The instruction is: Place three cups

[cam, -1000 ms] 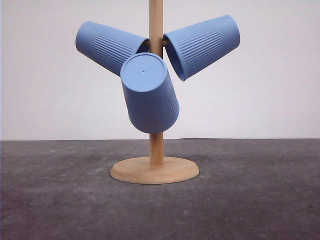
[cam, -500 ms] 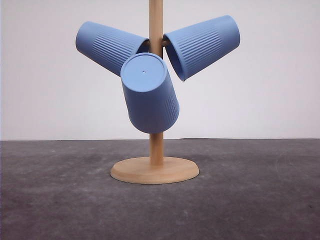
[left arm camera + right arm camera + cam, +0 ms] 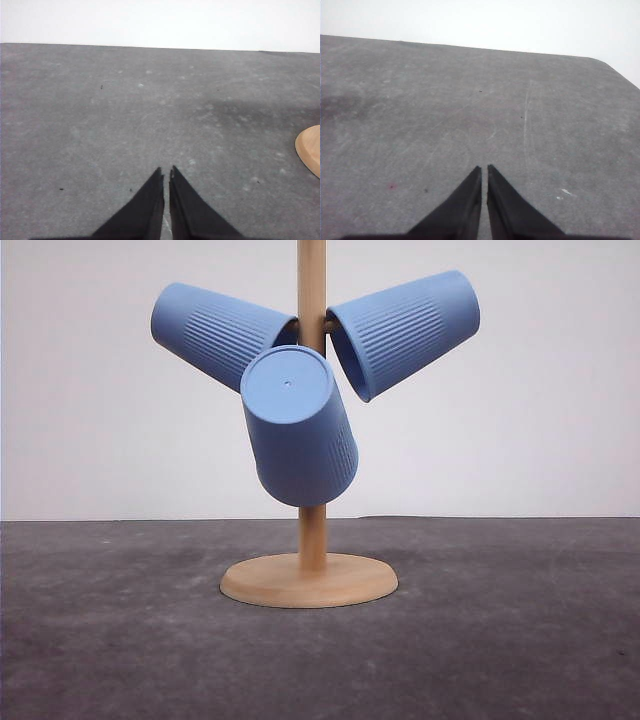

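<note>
Dark grey tabletop (image 3: 520,640), white wall (image 3: 540,420)

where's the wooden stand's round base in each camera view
Front view: the round base sits at centre, low in the picture, on the dark table, with the post rising from it and three blue cups hung above.
Left wrist view: a pale wooden curve of the base is cut off by the picture's edge, beyond the shut left gripper.
Right wrist view: not in it.
Shared landmark: the dark grey table.
</note>
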Robot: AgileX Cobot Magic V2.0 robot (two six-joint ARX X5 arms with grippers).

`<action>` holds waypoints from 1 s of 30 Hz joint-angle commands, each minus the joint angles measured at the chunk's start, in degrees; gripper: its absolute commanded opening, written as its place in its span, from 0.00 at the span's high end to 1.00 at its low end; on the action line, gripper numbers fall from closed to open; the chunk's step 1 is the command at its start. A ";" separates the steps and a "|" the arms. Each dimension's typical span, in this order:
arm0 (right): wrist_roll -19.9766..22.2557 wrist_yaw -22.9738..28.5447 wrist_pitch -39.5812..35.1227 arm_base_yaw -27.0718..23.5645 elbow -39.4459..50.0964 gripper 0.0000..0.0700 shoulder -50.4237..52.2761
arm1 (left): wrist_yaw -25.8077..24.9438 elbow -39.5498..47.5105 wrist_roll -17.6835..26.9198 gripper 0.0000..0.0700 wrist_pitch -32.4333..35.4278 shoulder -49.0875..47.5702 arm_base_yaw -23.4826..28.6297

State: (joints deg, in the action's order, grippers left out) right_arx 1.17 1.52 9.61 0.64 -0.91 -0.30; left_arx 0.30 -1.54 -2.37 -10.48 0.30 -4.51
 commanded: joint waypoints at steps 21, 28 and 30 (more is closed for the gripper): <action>-0.66 0.00 -0.59 -0.09 0.22 0.97 0.09 | 0.17 0.83 0.20 1.00 -0.24 -0.04 0.00; -0.66 0.00 -0.59 -0.09 0.22 0.97 0.09 | 0.17 0.83 0.20 1.00 -0.24 -0.04 0.00; -0.66 0.00 -0.59 -0.09 0.22 0.97 0.09 | 0.17 0.83 0.20 1.00 -0.24 -0.04 0.00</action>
State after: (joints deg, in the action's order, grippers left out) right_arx 1.17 1.52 9.61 0.64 -0.91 -0.30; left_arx 0.30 -1.54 -2.37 -10.48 0.30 -4.51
